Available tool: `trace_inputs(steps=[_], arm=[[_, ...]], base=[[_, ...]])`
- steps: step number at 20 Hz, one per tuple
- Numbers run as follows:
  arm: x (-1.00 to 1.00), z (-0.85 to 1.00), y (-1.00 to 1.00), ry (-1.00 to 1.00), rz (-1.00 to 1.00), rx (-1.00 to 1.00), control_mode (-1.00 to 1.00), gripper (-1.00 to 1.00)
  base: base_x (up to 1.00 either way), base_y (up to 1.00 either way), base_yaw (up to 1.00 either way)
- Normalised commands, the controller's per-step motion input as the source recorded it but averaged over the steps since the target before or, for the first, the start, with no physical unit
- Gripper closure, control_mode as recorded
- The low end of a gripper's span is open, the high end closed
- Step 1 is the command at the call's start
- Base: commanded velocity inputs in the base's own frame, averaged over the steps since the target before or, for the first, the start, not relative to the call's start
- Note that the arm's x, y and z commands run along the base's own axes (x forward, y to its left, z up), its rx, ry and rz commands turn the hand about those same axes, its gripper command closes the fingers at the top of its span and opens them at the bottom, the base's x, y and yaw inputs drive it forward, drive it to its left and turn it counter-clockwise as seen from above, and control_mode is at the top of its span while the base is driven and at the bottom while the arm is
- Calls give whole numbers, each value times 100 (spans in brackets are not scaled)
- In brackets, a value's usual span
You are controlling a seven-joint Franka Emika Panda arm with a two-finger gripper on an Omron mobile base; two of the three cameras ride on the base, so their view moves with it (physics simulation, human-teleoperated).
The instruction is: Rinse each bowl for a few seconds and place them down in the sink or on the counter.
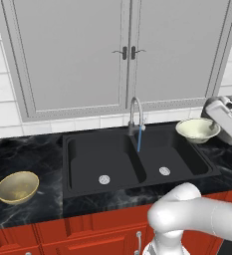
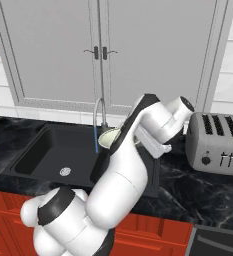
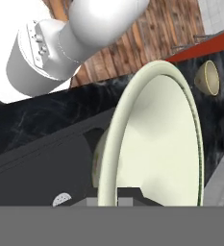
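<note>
Round glazed cream bowl in claw, matte black sink

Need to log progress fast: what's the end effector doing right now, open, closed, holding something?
End effector: closed on the rim of the pale cream bowl, held over the sink.

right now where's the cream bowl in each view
left base view: cream bowl at upper right, above the sink's right back corner.
right base view: just its rim shows at centre, behind the arm.
hand view: cream bowl large, centre, on edge.
shared landmark: the blue stream from the faucet, left of the bowl in both base views.
</note>
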Motion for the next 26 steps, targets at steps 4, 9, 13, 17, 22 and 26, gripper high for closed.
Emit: trace_inputs(steps=[4, 9, 13, 17, 22, 26], arm=[[14, -10, 42, 0, 9, 0, -100, 100], [16, -17, 37, 0, 8, 1, -100, 100], [18, -19, 32, 0, 7, 6, -100, 100], [20, -16, 28, 0, 4, 4, -100, 100], [21, -13, 28, 0, 3, 1, -100, 100], [23, -11, 27, 0, 2, 0, -100, 100]], base=[[0, 0, 0], [0, 0, 0], [0, 0, 0], [0, 0, 0], [0, 0, 0], [0, 0, 0]])
